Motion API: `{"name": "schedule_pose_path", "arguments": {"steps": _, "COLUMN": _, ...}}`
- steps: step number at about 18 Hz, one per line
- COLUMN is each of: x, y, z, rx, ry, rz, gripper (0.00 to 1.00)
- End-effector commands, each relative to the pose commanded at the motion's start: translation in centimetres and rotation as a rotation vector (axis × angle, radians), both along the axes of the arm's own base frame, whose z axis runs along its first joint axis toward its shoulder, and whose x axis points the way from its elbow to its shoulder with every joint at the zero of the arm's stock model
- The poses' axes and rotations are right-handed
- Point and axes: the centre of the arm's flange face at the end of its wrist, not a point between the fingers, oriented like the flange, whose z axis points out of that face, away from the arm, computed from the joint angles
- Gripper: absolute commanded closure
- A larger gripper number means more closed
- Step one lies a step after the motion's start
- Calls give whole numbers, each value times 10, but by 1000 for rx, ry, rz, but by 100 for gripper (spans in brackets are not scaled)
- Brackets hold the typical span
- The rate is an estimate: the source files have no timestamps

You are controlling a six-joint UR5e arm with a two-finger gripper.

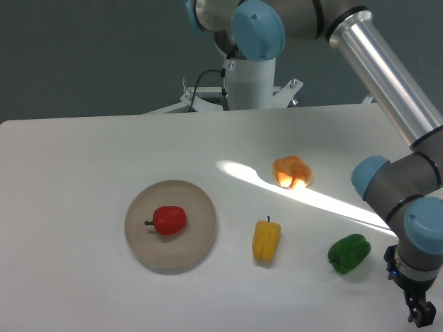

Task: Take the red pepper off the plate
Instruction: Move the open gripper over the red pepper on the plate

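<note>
Right now your red pepper (169, 219) lies on the plate (197, 242), a little left of the plate's centre, in the lower left-middle of the frame, its dark stem pointing left. You can see the gripper (422, 315) only at the lower right corner, cut off by the frame edge, so you cannot tell whether its fingers are apart or together; nothing shows between them. It sits well apart from the plate. Between the two, along the lower part of the white table (83, 159), lie a yellow pepper (266, 239) and, further right, a green pepper (348, 252) near the gripper. An orange pepper (291, 171) sits in a bright streak of light above the yellow one.
</note>
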Motion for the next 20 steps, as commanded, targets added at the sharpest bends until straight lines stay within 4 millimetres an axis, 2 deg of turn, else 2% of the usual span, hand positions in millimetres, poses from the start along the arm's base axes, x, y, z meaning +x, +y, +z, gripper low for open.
{"name": "schedule_pose_path", "arguments": {"steps": 2, "x": 3, "y": 4, "z": -2, "rx": 6, "ry": -7, "rz": 0, "gripper": 0}}
{"name": "schedule_pose_path", "arguments": {"steps": 5, "x": 14, "y": 10, "z": 7, "rx": -2, "ry": -9, "rz": 0, "gripper": 0}}
{"name": "schedule_pose_path", "arguments": {"steps": 10, "x": 59, "y": 26, "z": 22, "rx": -2, "ry": -49, "rz": 9, "gripper": 0}}
{"name": "schedule_pose_path", "arguments": {"steps": 13, "x": 95, "y": 38, "z": 40, "rx": 5, "ry": -61, "rz": 30, "gripper": 0}}
{"name": "schedule_pose_path", "arguments": {"steps": 14, "x": 117, "y": 43, "z": 49, "rx": 4, "ry": -71, "rz": 41, "gripper": 0}}
{"name": "schedule_pose_path", "arguments": {"steps": 19, "x": 200, "y": 56, "z": 78, "rx": 7, "ry": -104, "rz": 100, "gripper": 0}}
{"name": "schedule_pose_path", "arguments": {"steps": 20, "x": 226, "y": 59, "z": 82, "rx": 10, "ry": -124, "rz": 134, "gripper": 0}}
